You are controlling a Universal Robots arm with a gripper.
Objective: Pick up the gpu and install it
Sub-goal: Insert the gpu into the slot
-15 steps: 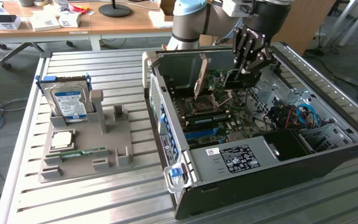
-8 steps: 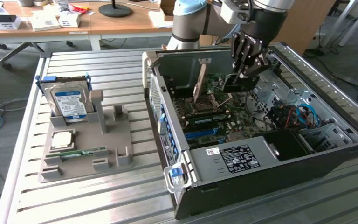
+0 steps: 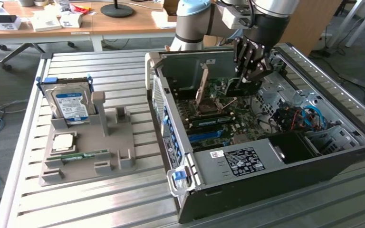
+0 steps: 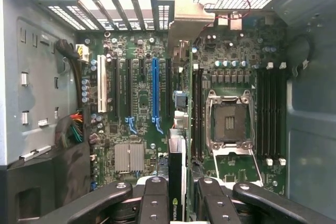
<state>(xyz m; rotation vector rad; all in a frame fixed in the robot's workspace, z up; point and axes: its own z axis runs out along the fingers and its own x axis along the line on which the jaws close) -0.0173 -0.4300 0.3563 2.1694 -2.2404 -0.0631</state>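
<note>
So the one gripper (image 3: 249,76) (image 4: 177,188) is down inside the open computer case (image 3: 265,171), clamped on the single gpu (image 3: 239,88) (image 4: 176,163). It holds the card edge-on over the motherboard (image 3: 217,123) (image 4: 142,98), between the one blue slot (image 4: 155,93) and the processor socket (image 4: 228,119). Outside the case, on the exterior view's left, there's one grey tray (image 3: 116,142) with one hard drive (image 3: 70,104) standing upright, one processor chip (image 3: 63,142) and one green memory stick (image 3: 81,156) standing on its long edge.
</note>
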